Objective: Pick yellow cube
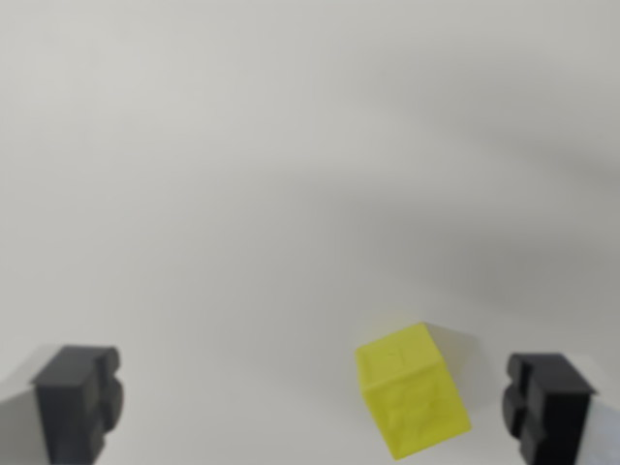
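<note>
The claw point(315, 407) stands wide apart, its two black fingertips point(77, 397) showing at the bottom corners of the wrist view, with nothing held between them. The yellow cube point(414, 390) rests on the plain white table point(291, 174), between the fingertips but well off centre: it sits close to the fingertip on the wrist view's right and far from the one on the left. It is also turned at an angle, so its faces do not line up square with the fingertip pads.

The grasp is not yet made, and both of those things put it at risk. If the claw comes down as it is, the fingertip nearest the cube may land on its top edge or clip its corner and knock it aside. If it closes without centring, the near fingertip would likely push the cube across the table first. With the cube skewed, the pads may catch corners rather than flat faces, and the cube could twist or pop out.
</note>
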`<move>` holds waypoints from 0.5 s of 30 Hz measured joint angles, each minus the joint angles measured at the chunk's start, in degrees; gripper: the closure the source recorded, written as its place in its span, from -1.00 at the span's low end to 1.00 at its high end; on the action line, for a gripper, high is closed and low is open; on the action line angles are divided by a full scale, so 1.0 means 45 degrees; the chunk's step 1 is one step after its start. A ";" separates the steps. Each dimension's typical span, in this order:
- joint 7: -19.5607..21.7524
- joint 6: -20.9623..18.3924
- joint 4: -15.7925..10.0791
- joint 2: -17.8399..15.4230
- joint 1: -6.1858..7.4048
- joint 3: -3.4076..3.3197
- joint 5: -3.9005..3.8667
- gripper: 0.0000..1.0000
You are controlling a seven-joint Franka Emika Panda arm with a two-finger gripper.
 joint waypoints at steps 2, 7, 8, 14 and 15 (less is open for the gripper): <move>-0.0313 0.0163 -0.0133 0.0049 -0.0101 0.0000 0.0016 -1.00; -0.1095 0.0570 -0.0440 0.0185 -0.0358 0.0000 0.0058 -1.00; -0.1255 0.0654 -0.0499 0.0218 -0.0410 0.0000 0.0067 -1.00; -0.2202 0.1145 -0.0830 0.0424 -0.0723 0.0000 0.0118 -1.00; -0.2366 0.1230 -0.0881 0.0463 -0.0777 0.0001 0.0127 -1.00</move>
